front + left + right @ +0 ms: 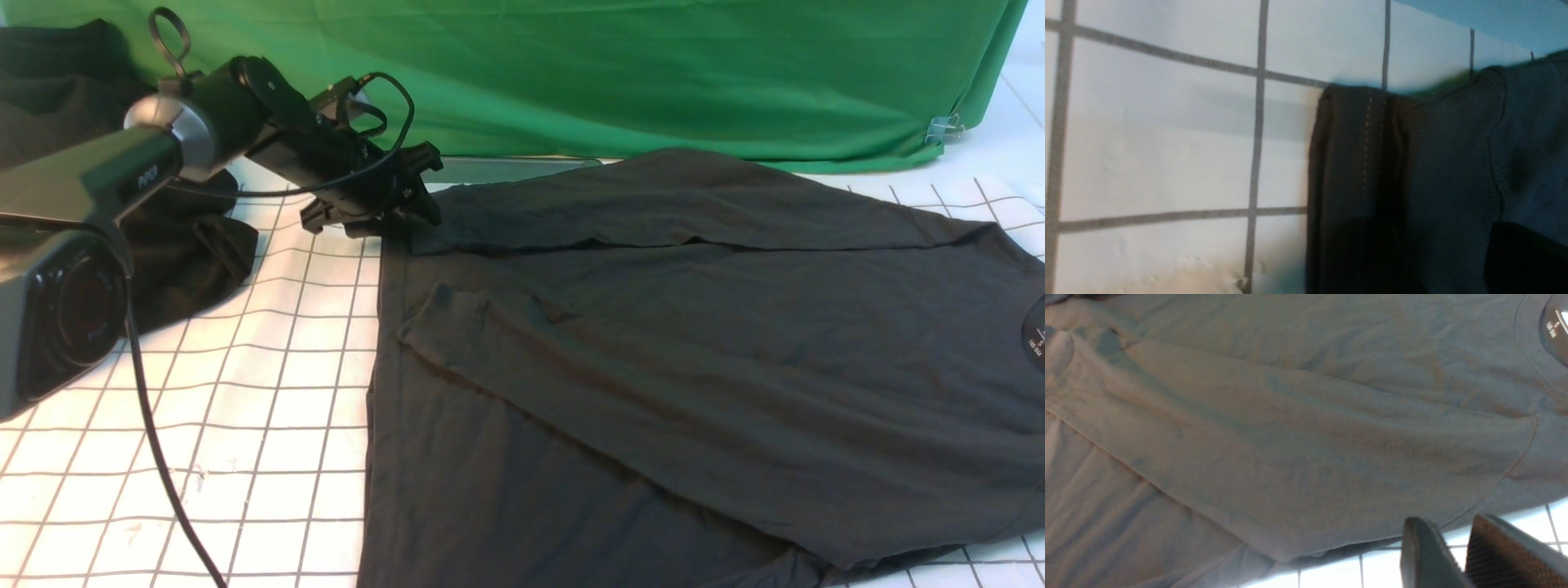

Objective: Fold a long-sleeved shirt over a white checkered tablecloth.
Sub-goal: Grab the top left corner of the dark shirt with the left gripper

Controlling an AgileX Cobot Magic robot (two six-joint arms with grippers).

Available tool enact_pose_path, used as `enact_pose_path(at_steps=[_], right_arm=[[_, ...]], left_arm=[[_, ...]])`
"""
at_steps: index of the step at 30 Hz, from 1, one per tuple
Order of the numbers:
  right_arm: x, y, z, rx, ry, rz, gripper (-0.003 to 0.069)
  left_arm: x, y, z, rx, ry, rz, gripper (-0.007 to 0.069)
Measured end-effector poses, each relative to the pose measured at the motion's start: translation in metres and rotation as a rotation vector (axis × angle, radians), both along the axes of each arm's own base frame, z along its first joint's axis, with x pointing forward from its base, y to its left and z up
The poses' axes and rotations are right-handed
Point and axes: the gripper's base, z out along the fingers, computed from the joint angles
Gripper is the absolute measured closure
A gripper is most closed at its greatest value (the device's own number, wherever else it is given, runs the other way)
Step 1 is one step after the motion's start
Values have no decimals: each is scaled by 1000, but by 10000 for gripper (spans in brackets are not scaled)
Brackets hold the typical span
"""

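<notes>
Tablecloth (269, 425) nearest, white with a thin dark grid, slightly wrinkled, spread under everything. Over its near left squares, black cable (155, 441) trailing down from the left arm (82, 188), bulky and close to the lens.

Flat on the tablecloth, long-sleeved shirt (694, 351), dark charcoal, filling the middle and right. Hem toward the left, collar toward the right, with the round black neck label (1035, 331) at the picture's edge. Near sleeve folded in across the body, cuff just short of the hem. Far sleeve laid along the far edge, cuff ending by the far left corner.

Seen only from its own wrist camera, right gripper (1447, 526) well above the shirt's near edge by the shoulder seam. Fingers (1506, 555) slightly apart with a slim gap, nothing between them, white squares just beyond.

Farther back, left gripper (412, 208) down at the far sleeve's cuff and the hem corner. From its wrist camera, stitched hem and ribbed cuff in blurred close-up. Fingers spread or pinching cloth: cannot tell.

Beyond, at far left, black fabric heap (188, 253) on the tablecloth, apart from the shirt. Farthest back, green cloth (612, 73) hanging as a backdrop, small clip (943, 126) at its right corner.
</notes>
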Motion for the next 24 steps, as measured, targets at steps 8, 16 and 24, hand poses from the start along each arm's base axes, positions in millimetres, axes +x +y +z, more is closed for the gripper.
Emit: enact_pose_path(at_steps=[8,16,24], right_arm=[[0,0,0,0,0,0,493],[0,0,0,1,0,-1,490],[0,0,0,23,4,-17,482]], left_arm=[[2,-1,-1,-29,-3,15,305],[5,-4,-7,-95,1,55,450],[1,-7,2,-158,59,78,602]])
